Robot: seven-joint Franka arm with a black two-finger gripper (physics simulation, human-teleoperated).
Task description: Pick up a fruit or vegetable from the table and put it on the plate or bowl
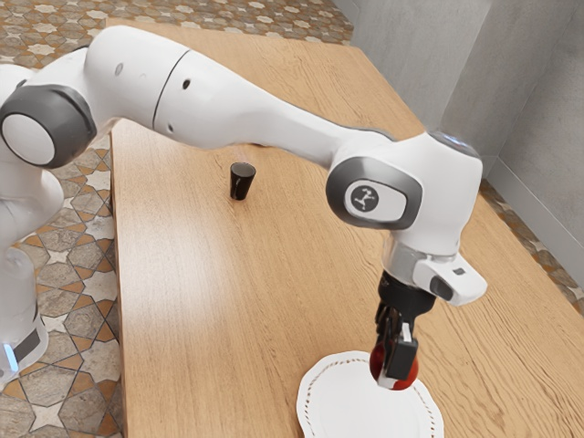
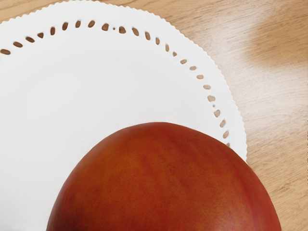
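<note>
Right under the hand in the wrist view, a red fruit (image 2: 163, 183) is bulging up large, its skin running from deep red to a streaky orange blush with faint lengthwise lines. Behind it a white plate (image 2: 96, 96) is spreading out flat, its edge scalloped and pierced by a ring of small oval holes through which the wood is showing. Past that rim the light wooden table (image 2: 279, 96) is carrying a soft shadow.

In the exterior view the black gripper (image 1: 396, 363) is pointing straight down over the plate, near that view's lower edge. Its fingers are closing on the fruit from two sides: one dark finger is lying across the fruit's near face, with red peeping out on either side of it and below it. The fruit is sitting low over the part of the plate towards the exterior view's right, inside the rim; whether it is touching the plate or hanging just above it, I cannot tell.

Further back, the white arm (image 1: 274, 119) is stretching in from the exterior view's upper left and bending down at the wrist. Beyond it, well apart from the plate, a small dark tapered object (image 1: 241, 181) is standing upright on the table. Patterned floor tiles (image 1: 64, 228) are lying off the table's edge at the exterior view's left, and grey walls (image 1: 511, 73) are rising at the far right
</note>
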